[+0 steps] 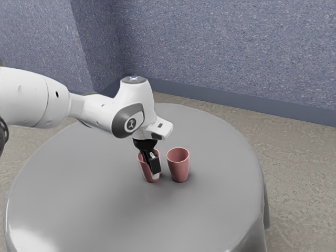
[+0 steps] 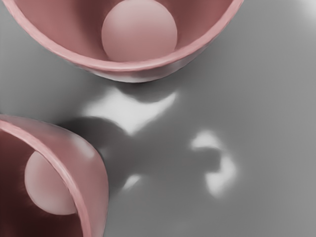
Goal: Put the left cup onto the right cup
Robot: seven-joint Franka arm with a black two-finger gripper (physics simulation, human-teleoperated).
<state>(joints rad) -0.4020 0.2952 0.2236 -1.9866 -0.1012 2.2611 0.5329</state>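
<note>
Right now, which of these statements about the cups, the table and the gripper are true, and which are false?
1. The cup at the exterior view's left and the cup at its right both stand upright. True.
2. The cups are blue. False: they are pink.
3. One cup is stacked on the other. False: they stand side by side on the table, apart.
4. The gripper is at the cup at the exterior view's left. True.
5. The table is square. False: it is round.
</note>
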